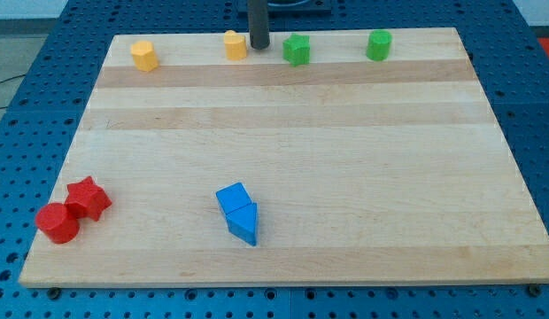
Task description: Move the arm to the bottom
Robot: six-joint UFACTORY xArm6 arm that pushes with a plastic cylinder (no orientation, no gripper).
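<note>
My tip point(259, 46) rests on the wooden board point(345, 159) at the view's top, just right of a yellow block point(235, 44) and left of a green star-like block point(297, 50). Another yellow block point(144, 55) stands farther left along the top edge, and a green cylinder point(378, 44) farther right. Near the view's bottom middle, a blue cube point(233, 199) touches a blue triangular block point(243, 222). At the bottom left, a red star-like block point(88, 198) touches a red cylinder point(57, 222). The tip touches no block that I can tell.
The board lies on a blue perforated table point(531, 89). The rod rises out of the view's top edge.
</note>
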